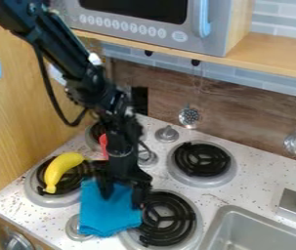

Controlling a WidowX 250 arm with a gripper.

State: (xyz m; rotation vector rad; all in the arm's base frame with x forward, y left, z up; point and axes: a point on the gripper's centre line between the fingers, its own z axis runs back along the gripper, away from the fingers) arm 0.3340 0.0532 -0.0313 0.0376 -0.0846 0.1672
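Speckled stovetop [217, 199] bears a turquoise cloth [111, 215], immediately left of the lower-right coil burner [179, 219]; black gripper [122, 191] is lowered to it, fingers apart, left of that burner; approach judged done, grasp or withdrawal outstanding, which cannot be told; yellow toy banana [60, 170] sits farther left of the burner.

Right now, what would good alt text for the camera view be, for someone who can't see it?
A black robot gripper hangs down at a blue cloth on a white, speckled toy stovetop. To the cloth's left in the picture, a yellow toy banana lies on a burner; a grey sink is at lower right.
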